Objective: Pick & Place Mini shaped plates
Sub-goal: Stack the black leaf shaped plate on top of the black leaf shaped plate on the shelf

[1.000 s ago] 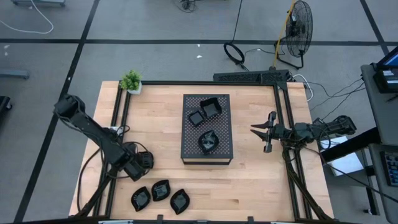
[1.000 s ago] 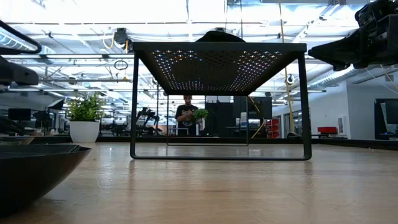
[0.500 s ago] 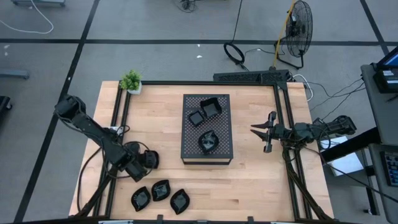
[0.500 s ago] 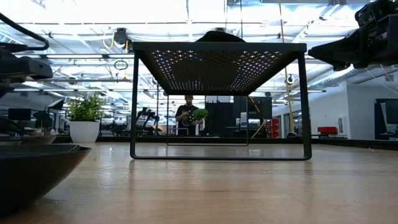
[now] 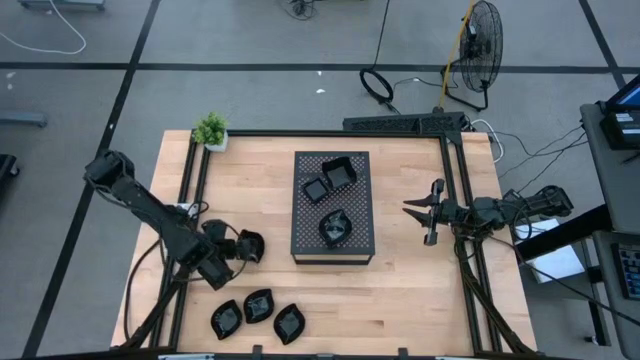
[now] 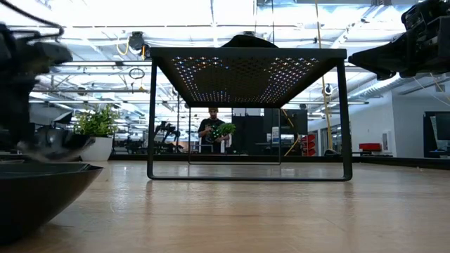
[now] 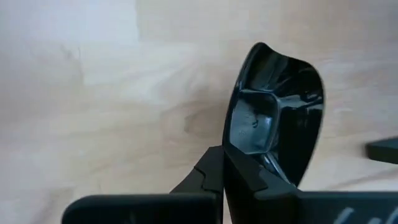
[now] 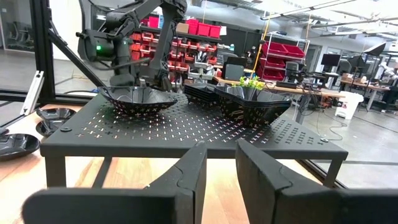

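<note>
My left gripper point(image 5: 240, 250) is shut on one mini shaped plate point(image 5: 251, 245), small and glossy black, just off the table's near left part. The left wrist view shows this plate point(image 7: 277, 106) nearly on edge, its hollow facing sideways. Three more plates point(image 5: 258, 305) lie flat on the wood by the near edge. Further plates point(image 5: 335, 228) rest on the black perforated stand point(image 5: 355, 250) at the table's middle. My right gripper point(image 5: 425, 212) hovers right of the stand, open and holding nothing. My left gripper pinches the plate's rim point(image 7: 231, 152) between its two fingers point(image 7: 208, 177), at the edge nearest the wrist. The fingers slant down from the table's left side. The plate sticks out beyond the fingertips, tipped on edge and lifted clear of the wood.
A small potted plant point(image 5: 211, 130) stands at the far left corner. Black frame rails point(image 5: 195, 180) run along the table's left, far and right sides. Bare wood lies between the stand and the near edge. A person point(image 6: 211, 130) stands in the room beyond the table.
My left gripper has gone a little toward the stand and turned about its wrist, taking the plate with it. The plate has come up off the wood and tipped toward its edge. The three plates at the near edge have stayed put.
</note>
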`<state>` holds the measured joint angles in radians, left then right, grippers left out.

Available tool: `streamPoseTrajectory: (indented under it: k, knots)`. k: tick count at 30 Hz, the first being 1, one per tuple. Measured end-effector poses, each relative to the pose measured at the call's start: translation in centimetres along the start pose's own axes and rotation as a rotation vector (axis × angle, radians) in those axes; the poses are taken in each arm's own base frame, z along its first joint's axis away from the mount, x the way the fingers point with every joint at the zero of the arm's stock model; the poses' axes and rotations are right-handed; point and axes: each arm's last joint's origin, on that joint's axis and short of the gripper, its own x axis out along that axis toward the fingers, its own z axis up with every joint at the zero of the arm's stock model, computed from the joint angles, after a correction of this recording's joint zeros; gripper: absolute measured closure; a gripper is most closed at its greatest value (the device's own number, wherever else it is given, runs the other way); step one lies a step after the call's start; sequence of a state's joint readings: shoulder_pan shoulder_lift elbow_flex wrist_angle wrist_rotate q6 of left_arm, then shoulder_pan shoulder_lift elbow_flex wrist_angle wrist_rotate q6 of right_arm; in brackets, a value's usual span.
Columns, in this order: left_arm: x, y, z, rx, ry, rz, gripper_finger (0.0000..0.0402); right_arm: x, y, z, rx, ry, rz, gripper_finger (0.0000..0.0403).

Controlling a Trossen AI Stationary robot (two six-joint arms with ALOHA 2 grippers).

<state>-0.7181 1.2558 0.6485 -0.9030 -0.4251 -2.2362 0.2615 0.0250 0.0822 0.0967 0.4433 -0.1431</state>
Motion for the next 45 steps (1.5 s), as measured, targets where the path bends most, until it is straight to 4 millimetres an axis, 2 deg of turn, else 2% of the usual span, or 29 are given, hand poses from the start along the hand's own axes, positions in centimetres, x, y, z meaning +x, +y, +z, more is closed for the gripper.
streamPoseTrajectory:
  k: [8,14,19,23,25,27,35,41,45]
  knots:
    - [-5.0,-1.8,2.4,0.104,-0.14,-0.254,0.04,0.0,0.0,0.0,0.0,0.0,0.0,0.033]
    - [-10.4,-4.5,4.0,0.19,-0.299,-0.516,0.0401,0.0,0.0,0.0,0.0,0.0,0.0,0.033]
    - [-15.5,-8.3,5.7,0.303,-0.419,-0.725,0.0401,0.0,0.0,0.0,0.0,0.0,0.0,0.033]
    - [-17.7,-12.6,7.0,0.473,-0.474,-0.904,0.0401,0.0,0.0,0.0,0.0,0.0,0.0,0.033]
    - [-17.6,-14.7,7.7,0.549,-0.469,-0.955,0.0401,0.0,0.0,0.0,0.0,0.0,0.0,0.033]
    - [-16.4,-16.4,8.4,0.613,-0.435,-0.93,0.0401,0.0,0.0,0.0,0.0,0.0,-0.001,0.033]
    - [-8.7,-21.1,11.4,0.7,-0.178,-0.787,0.0401,0.0,0.0,0.0,0.0,0.0,0.0,0.033]
    - [-5.0,-22.1,12.2,0.725,-0.054,-0.711,0.0401,0.0,0.0,0.0,0.0,-0.001,0.0,0.033]
    - [-4.2,-21.6,12.9,0.712,-0.046,-0.629,0.0401,0.0,0.0,0.0,0.0,0.0,-0.001,0.033]
